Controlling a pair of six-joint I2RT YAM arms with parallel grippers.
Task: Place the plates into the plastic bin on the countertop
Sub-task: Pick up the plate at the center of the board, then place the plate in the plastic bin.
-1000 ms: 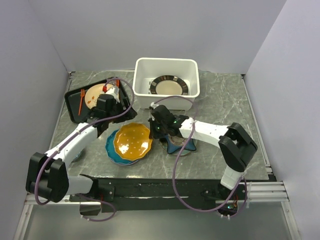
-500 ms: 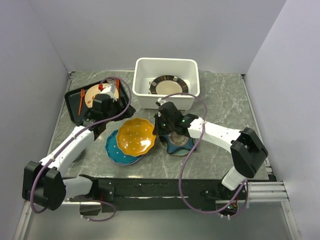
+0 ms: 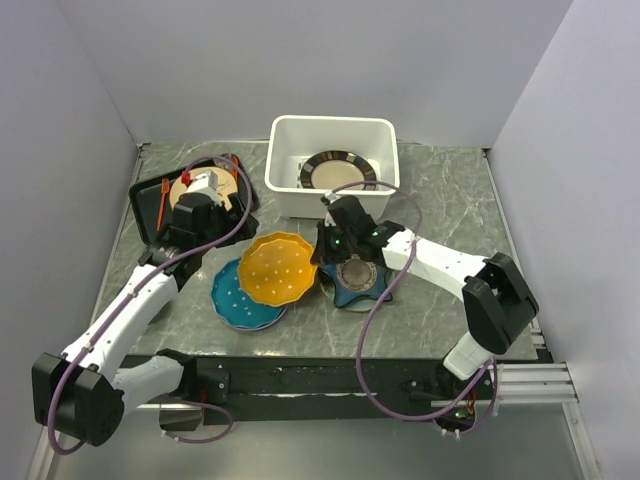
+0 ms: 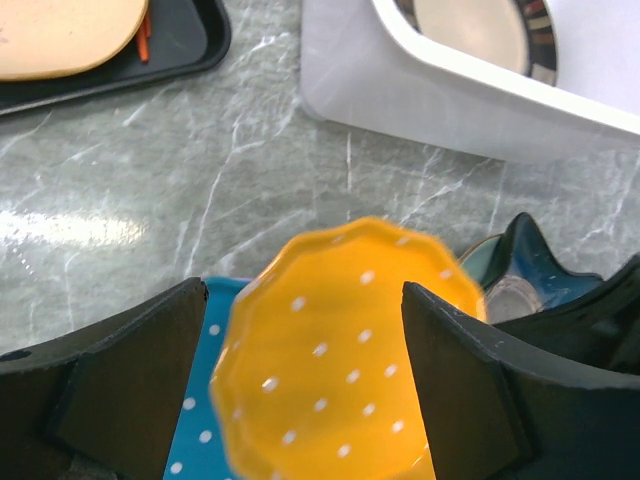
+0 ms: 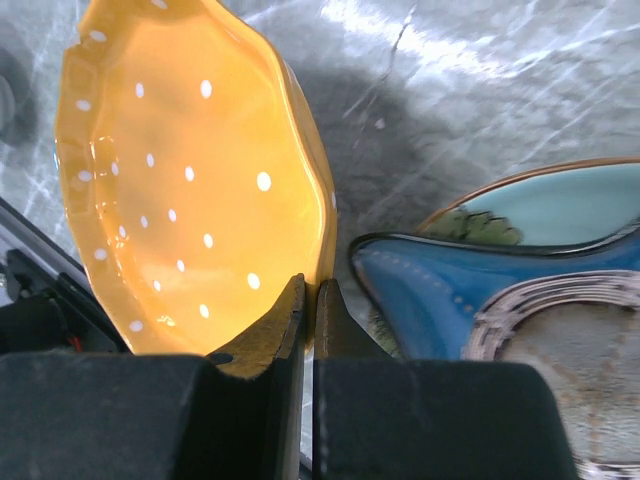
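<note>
My right gripper (image 3: 322,256) (image 5: 308,292) is shut on the right rim of the orange scalloped plate (image 3: 276,270) (image 5: 180,180), holding it tilted above the blue dotted plate (image 3: 233,303) (image 4: 198,425). To its right on the countertop (image 3: 440,200) the navy star-shaped plate (image 3: 358,287) (image 5: 450,300) lies on a pale green plate (image 5: 545,205). The white plastic bin (image 3: 335,122) (image 4: 450,110) holds a dark-rimmed beige plate (image 3: 338,170). My left gripper (image 3: 205,238) (image 4: 305,370) is open, to the left of the orange plate (image 4: 340,360) and not touching it.
A black tray (image 3: 148,205) with a beige plate (image 3: 190,186) and orange utensils lies at the back left, just behind my left arm. Grey walls close in the counter on three sides. The bin stands at the back centre.
My right gripper has raised the orange plate's rim and carried it a little right, tipping it up. The left gripper has drawn back toward the tray and opened a bit wider.
</note>
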